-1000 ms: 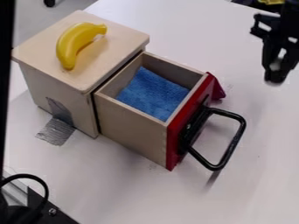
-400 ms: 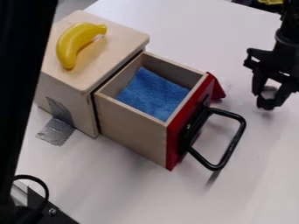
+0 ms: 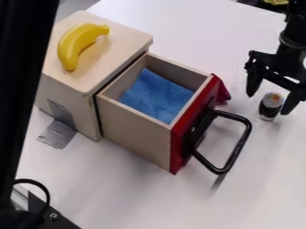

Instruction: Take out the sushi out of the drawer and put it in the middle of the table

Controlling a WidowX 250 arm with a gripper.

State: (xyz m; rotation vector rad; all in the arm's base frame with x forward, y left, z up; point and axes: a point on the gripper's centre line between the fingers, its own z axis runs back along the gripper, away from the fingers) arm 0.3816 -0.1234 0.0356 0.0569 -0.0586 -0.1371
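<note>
We see the pincer point(image 3: 269, 102) lower in the view than at first, and its fingers, closed around the sushi point(image 3: 271, 106) in both earlier pictures, now stand spread apart. We find the sushi on the tabletop point(image 3: 263, 188) between them. Since the first picture, the black bar point(image 3: 24, 89) at left covers more of the wooden box point(image 3: 69, 94).

White table point(image 3: 131, 201) bearing drawer box point(image 3: 134, 134), sushi point(image 3: 270, 106), grey tape point(image 3: 57, 135)
</note>
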